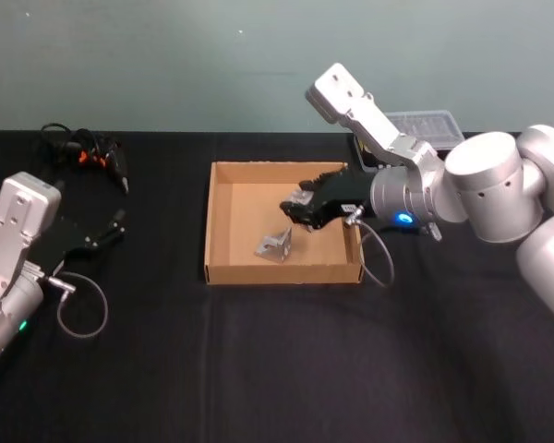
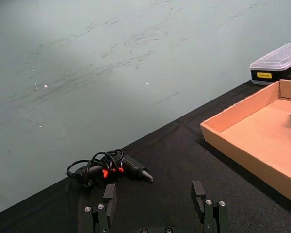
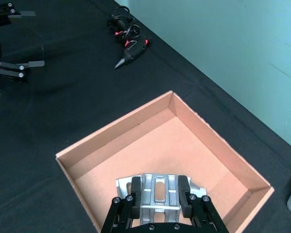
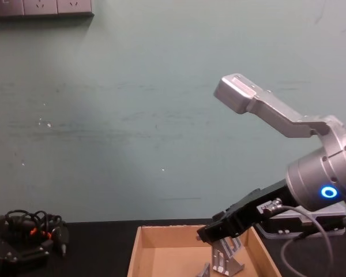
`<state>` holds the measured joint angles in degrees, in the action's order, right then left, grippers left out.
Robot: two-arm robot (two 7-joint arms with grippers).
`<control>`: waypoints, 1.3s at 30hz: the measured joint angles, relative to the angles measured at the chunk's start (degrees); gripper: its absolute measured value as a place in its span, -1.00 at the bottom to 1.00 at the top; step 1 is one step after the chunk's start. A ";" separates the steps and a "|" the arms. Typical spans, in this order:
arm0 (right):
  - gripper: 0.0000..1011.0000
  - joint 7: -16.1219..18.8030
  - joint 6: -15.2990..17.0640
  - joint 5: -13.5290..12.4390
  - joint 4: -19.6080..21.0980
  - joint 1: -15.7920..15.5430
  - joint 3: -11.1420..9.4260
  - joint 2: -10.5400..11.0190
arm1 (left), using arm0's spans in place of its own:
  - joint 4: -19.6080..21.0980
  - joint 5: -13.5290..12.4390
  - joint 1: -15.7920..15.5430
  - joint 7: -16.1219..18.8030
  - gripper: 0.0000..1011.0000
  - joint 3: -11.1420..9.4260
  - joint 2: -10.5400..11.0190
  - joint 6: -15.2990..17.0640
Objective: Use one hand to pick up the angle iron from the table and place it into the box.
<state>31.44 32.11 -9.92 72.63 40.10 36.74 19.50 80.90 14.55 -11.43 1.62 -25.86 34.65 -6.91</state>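
Note:
The tan cardboard box (image 1: 223, 221) sits mid-table on the black tabletop (image 1: 258, 360). My right gripper (image 1: 294, 214) reaches down into the box from the right, shut on the silver slotted angle iron (image 1: 275, 245). In the right wrist view the angle iron (image 3: 158, 194) fills the gap between the black fingers (image 3: 135, 187). From the chest, the angle iron (image 4: 229, 257) hangs under the gripper (image 4: 210, 235), low over the box floor; whether it touches is unclear. My left gripper (image 1: 118, 226) rests open at the table's left, with its fingers (image 2: 110, 194) wide apart.
A black tool with orange marks and coiled cable (image 1: 88, 152) lies at the back left. A clear-lidded organiser case (image 1: 425, 125) stands behind the box at the right. A cable loop (image 1: 81, 314) trails by the left arm.

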 joint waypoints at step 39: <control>-0.09 2.69 -10.85 5.24 -25.12 9.51 1.19 -11.91 | 0.00 0.00 0.00 0.00 1.00 0.00 0.00 0.00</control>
<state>34.13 21.27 -4.68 47.51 49.61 37.93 7.59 80.90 14.55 -11.43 1.62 -25.86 34.65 -6.91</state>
